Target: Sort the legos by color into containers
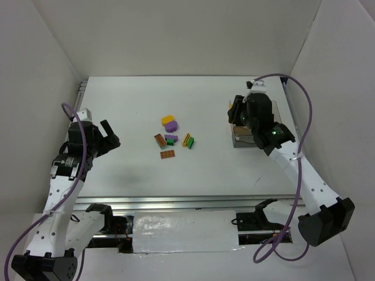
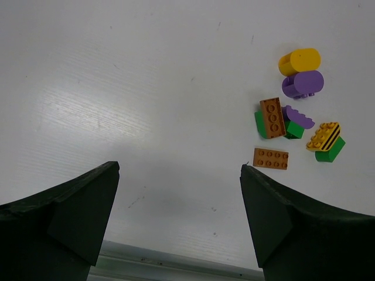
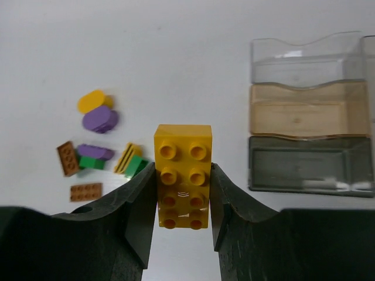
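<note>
Legos: one yellow brick [image 3: 182,146] sits pinched by its long sides between the fingers of my right gripper [image 3: 182,202], studs toward the wrist camera, beside the containers [image 3: 309,137] on their pile-facing side and, I judge, off the table [image 1: 205,170]. The grip looks square, with only the lower half of the brick between the fingers. To place it well, I should carry it level over the box, centre it above one cell, go low before letting go, and spread the fingers only a little so that it drops flat. The box shows three cells in a row: a clear compartment [image 3: 304,58], an amber compartment [image 3: 307,114] and a dark grey compartment [image 3: 307,167]. I make out no brick in any of them, so which one takes yellow is my call. The raised dividing walls are the hazard, since a fingertip could catch on one. The remaining pile [image 1: 173,139] lies well apart from the containers, toward my left arm. It holds yellow, purple, green and orange-brown pieces, some stacked or touching. My left gripper [image 2: 180,175] hangs spread wide and holding nothing on the far side of that pile from the containers, out of my path.
</note>
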Controlling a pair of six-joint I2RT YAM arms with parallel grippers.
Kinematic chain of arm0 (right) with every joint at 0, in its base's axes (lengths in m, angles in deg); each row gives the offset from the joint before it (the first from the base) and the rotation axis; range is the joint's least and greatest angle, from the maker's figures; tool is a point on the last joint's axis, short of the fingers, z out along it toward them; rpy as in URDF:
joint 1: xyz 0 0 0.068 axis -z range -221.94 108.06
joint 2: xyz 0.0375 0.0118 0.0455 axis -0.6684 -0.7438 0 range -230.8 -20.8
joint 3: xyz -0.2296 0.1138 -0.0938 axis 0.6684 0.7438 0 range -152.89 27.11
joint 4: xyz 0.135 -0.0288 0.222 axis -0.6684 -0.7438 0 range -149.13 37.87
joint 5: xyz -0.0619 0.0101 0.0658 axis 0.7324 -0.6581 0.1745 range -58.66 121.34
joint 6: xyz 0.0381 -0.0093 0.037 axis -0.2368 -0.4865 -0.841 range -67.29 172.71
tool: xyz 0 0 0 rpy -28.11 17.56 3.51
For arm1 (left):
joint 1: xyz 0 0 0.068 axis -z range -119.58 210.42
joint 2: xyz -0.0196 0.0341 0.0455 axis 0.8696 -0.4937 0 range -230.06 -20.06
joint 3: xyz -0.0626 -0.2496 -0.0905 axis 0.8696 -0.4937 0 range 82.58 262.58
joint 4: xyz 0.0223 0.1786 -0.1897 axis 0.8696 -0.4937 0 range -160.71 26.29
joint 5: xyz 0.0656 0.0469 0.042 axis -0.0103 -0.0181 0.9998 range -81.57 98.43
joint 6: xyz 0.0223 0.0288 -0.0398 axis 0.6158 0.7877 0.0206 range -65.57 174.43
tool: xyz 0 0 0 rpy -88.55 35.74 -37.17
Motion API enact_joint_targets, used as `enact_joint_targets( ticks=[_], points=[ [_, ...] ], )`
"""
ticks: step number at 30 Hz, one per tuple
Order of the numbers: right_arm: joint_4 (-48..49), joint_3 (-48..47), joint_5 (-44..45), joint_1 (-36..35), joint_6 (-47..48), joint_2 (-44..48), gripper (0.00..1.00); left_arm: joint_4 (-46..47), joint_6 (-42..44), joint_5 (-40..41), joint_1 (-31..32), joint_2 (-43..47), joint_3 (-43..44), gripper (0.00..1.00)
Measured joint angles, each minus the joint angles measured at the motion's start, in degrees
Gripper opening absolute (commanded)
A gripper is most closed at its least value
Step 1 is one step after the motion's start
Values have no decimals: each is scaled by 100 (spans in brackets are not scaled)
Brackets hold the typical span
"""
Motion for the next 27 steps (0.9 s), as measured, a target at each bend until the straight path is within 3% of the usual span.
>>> enact_joint_targets(
  ticks=[3,10,15,19,22,27],
  points=[
    [-302,-170,-61,452,216,4,0,7,-2,-15,0,13,0,97],
    [-822,-568,-426,494,382,407,0,9,-2,-15,0,140,0,98],
    [-811,-424,-236,492,374,1250,0,7,-2,-15,42,195,0,98],
    [-595,-391,205,551,485,1386,0,9,0,-31,155,151,0,98],
    [-393,-463,404,1023,592,717,0,7,-2,-31,269,63,0,99],
    [-160,-905,433,1910,723,-1290,0,2,-2,-15,433,-37,0,99]
  ],
)
